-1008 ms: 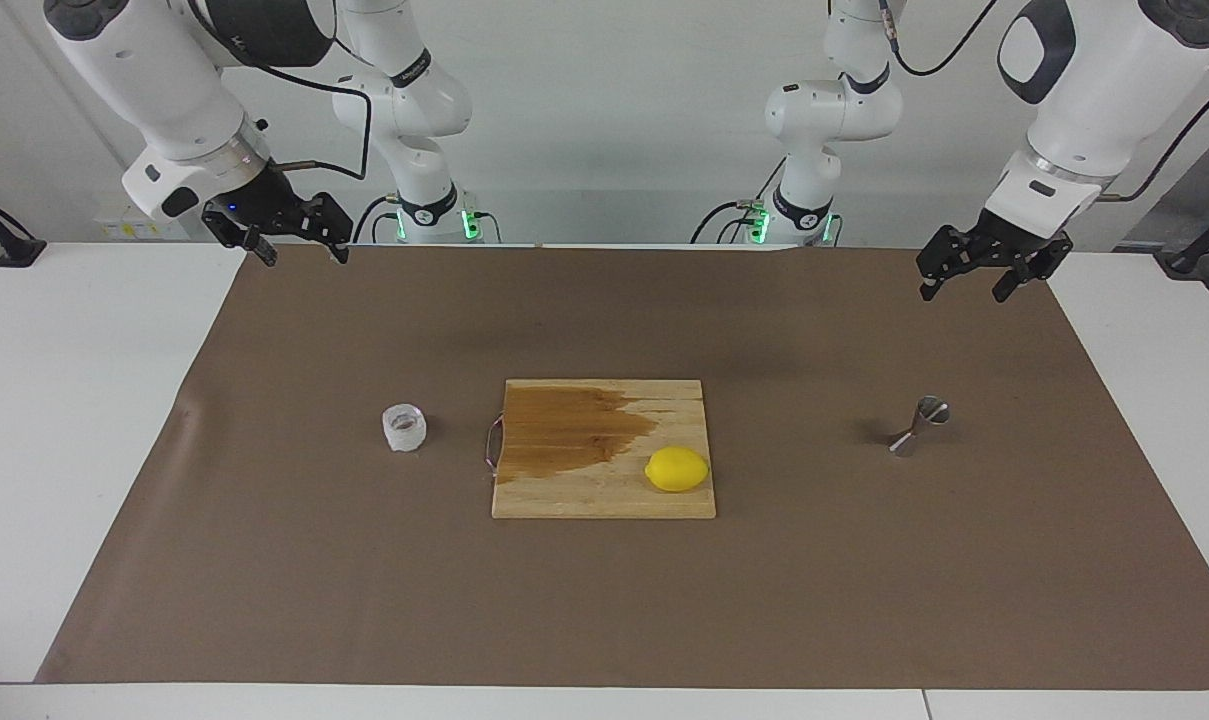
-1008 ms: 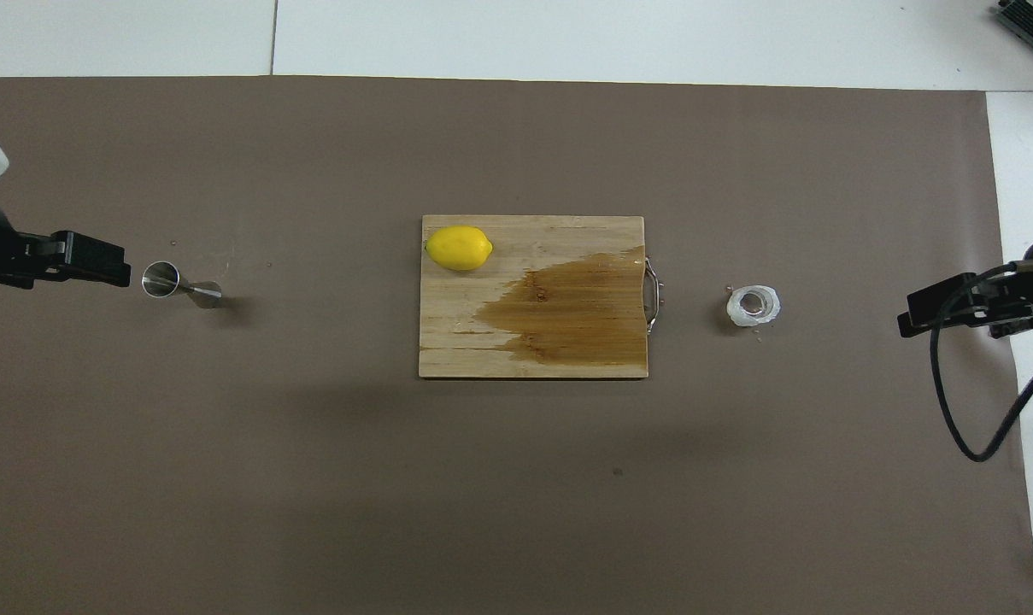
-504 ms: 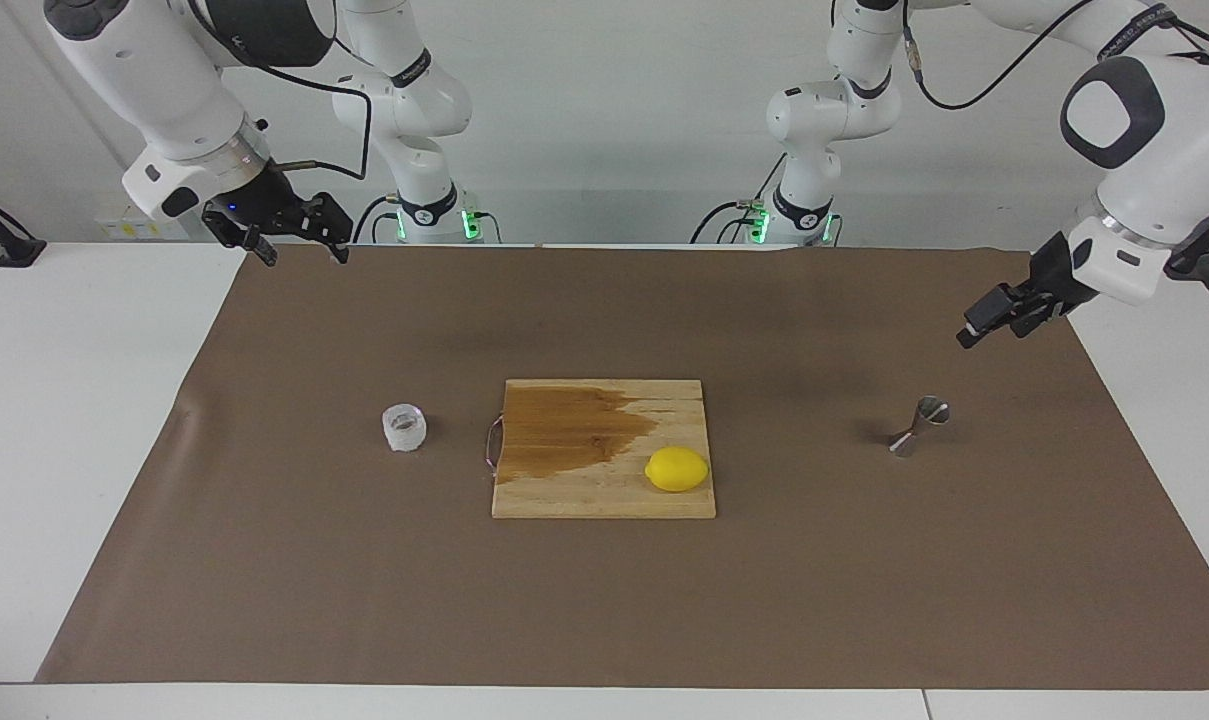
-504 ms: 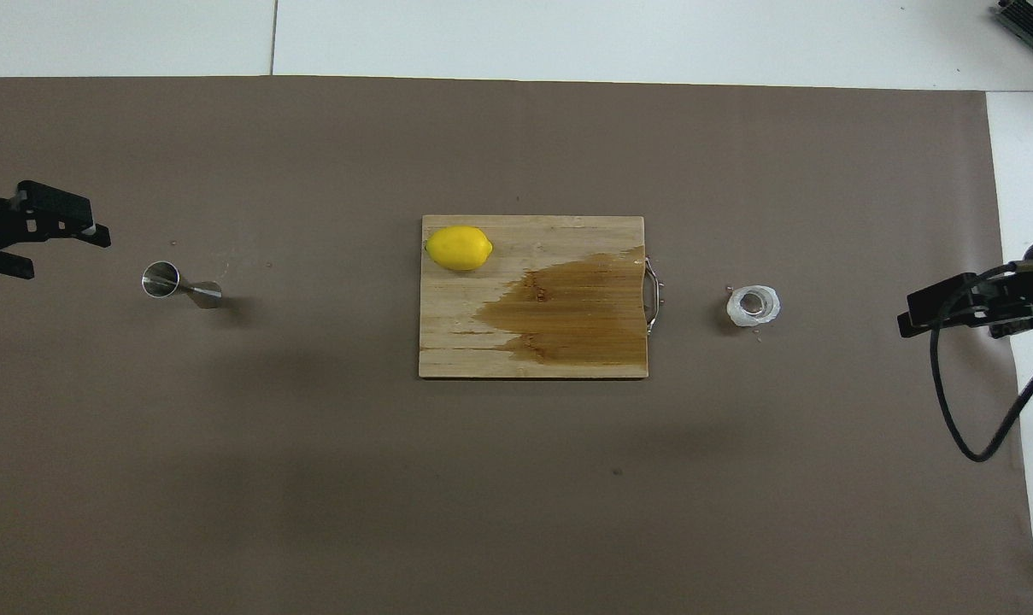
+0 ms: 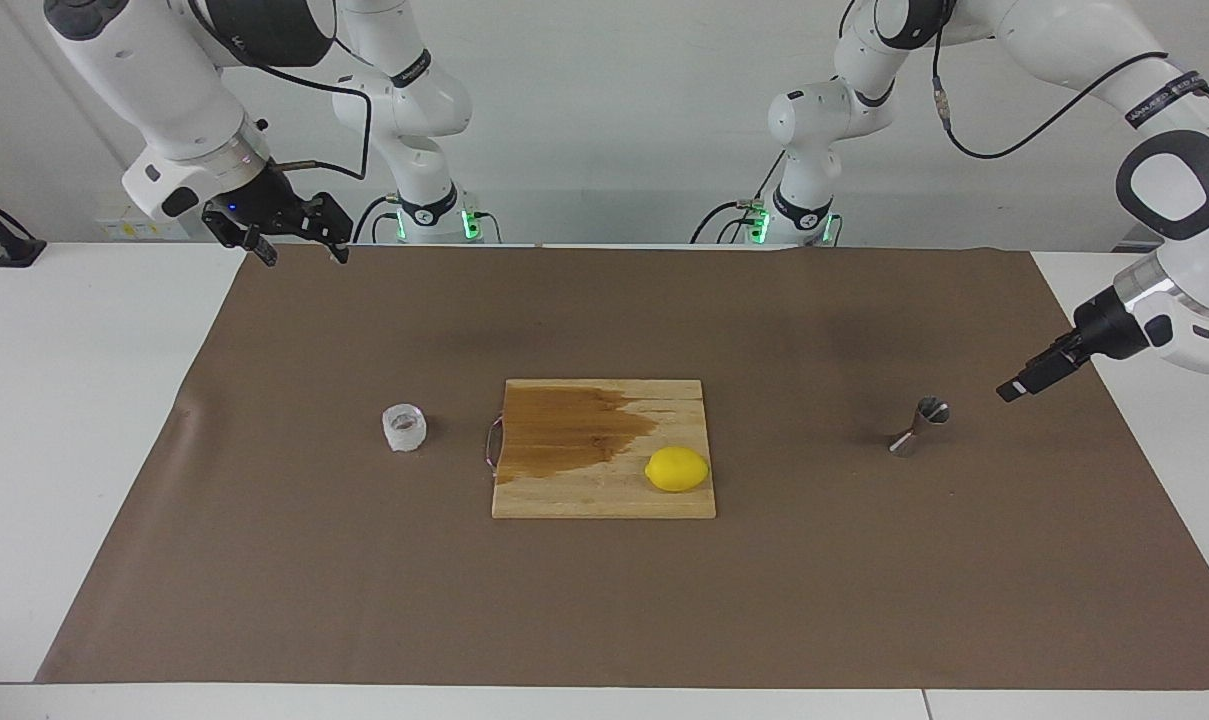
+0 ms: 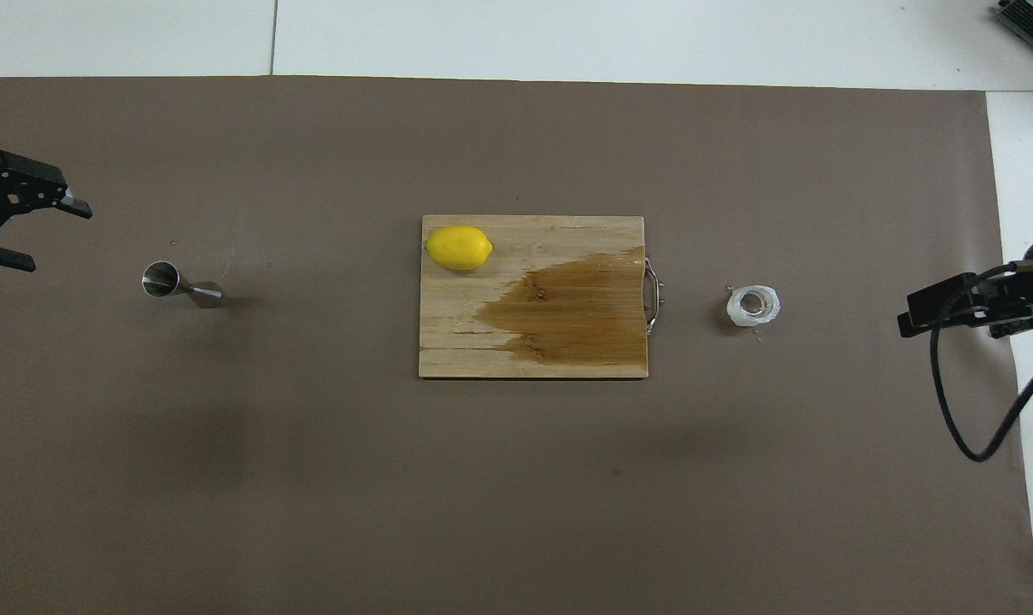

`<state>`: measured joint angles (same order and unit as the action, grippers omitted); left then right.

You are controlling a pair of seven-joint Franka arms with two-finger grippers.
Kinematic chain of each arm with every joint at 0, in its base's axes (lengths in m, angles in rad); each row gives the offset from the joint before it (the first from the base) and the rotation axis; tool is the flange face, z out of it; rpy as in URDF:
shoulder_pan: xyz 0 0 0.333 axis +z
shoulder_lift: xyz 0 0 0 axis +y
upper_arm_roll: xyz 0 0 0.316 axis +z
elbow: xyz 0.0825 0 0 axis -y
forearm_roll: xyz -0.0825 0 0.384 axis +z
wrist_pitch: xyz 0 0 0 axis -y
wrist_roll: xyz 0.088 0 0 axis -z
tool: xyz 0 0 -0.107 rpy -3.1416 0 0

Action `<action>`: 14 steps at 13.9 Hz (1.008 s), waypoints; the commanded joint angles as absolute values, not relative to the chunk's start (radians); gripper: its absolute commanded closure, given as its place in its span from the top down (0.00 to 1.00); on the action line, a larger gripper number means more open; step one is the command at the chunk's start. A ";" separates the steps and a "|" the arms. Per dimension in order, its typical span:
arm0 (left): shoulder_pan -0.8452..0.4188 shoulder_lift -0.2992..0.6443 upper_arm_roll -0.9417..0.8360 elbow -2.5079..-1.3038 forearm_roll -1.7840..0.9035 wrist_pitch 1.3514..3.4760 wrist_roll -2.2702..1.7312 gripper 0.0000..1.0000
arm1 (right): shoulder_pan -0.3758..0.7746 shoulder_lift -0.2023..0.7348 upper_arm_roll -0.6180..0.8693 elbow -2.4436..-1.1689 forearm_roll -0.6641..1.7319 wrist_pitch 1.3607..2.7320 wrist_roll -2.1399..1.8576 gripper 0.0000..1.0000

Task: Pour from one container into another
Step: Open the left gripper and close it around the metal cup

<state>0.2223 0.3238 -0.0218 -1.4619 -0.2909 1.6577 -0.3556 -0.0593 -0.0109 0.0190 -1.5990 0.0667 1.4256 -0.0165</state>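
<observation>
The ribbed clear glass cup [image 5: 404, 427] [image 6: 753, 306] stands upright on the brown mat, beside the board's handle toward the right arm's end. The steel jigger [image 5: 921, 425] [image 6: 179, 284] stands upright on the mat toward the left arm's end. My left gripper [image 5: 1014, 388] [image 6: 50, 235] hangs well above the mat beside the jigger. It is turned sideways, open and holding nothing, and it stays clear of the jigger. My right gripper [image 5: 304, 255] [image 6: 909, 316] waits open over the mat's edge at the right arm's end.
A wooden cutting board [image 5: 604, 495] [image 6: 465, 342] lies mid-table with a dark wet stain across it. A yellow lemon [image 5: 677, 469] [image 6: 459, 248] rests on its corner. The brown mat [image 5: 604, 600] covers most of the white table.
The left arm has swung outward and down, and its gripper has turned sideways and dropped, still well above the jigger. The right arm, cup, jigger, board and lemon have not moved.
</observation>
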 commanded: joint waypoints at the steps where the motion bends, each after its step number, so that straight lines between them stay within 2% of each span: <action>1: 0.261 0.409 -0.023 -1.388 -0.363 1.628 -0.432 1.00 | -0.071 -0.006 0.026 -1.583 0.061 1.407 -0.031 1.00; 4: 0.268 0.492 -0.018 -1.394 -0.385 1.718 -0.547 1.00 | -0.071 -0.006 0.026 -1.583 0.061 1.407 -0.031 1.00; 6: 0.325 0.532 -0.017 -1.404 -0.501 1.750 -0.578 1.00 | -0.071 -0.006 0.026 -1.583 0.061 1.407 -0.031 1.00; 9: 0.345 0.517 -0.017 -1.507 -0.573 1.816 -0.710 1.00 | -0.071 -0.006 0.026 -1.583 0.061 1.407 -0.031 1.00; 14: 0.348 0.436 -0.015 -1.721 -0.653 1.923 -0.853 1.00 | -0.071 -0.006 0.026 -1.583 0.061 1.407 -0.031 1.00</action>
